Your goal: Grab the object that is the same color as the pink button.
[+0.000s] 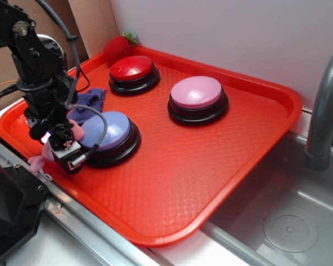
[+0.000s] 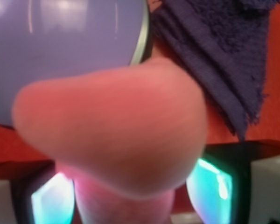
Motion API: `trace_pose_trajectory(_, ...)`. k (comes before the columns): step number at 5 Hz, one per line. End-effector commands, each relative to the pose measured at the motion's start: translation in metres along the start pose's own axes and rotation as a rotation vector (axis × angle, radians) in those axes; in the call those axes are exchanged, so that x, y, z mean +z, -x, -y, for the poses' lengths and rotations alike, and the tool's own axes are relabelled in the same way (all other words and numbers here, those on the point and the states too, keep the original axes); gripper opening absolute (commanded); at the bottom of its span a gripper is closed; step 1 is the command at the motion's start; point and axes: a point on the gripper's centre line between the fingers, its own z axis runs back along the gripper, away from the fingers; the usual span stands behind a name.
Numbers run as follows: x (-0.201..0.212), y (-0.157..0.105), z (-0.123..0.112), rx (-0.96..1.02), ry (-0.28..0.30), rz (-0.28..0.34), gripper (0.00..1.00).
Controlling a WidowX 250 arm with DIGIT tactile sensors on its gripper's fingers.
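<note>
Setting: orange-red tray [image 1: 250, 160] is sitting beside a grey sink [image 1: 288, 221], with a white wall running along the far side.
Fingers: the gripper [image 1: 60, 145] is closing on the pink plush toy [image 2: 116, 140] at the tray's near left edge; the toy is filling the gap between the fingers [image 2: 51, 200].
Target match: the pink button [image 1: 197, 94] is resting far right, well apart.
Risk: the soft toy could be slipping out if only a limb is pinched; the fingers could also be snagging the purple cloth [image 1: 91, 100] or bumping the lavender button [image 1: 108, 130] just beside.
Counts: three buttons, including the red button [image 1: 132, 69]; one toy, one cloth, one strawberry [image 1: 116, 47].
</note>
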Motion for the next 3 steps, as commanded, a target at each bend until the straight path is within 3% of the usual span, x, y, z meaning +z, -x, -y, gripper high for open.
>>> trace_pose_trajectory(1, 0.017, 0.000, -0.007, 0.032, -0.001, 0.054, 0.00)
trace_pose_trajectory(3, 0.054, -0.009, -0.016, 0.127, -0.020, 0.036, 0.00)
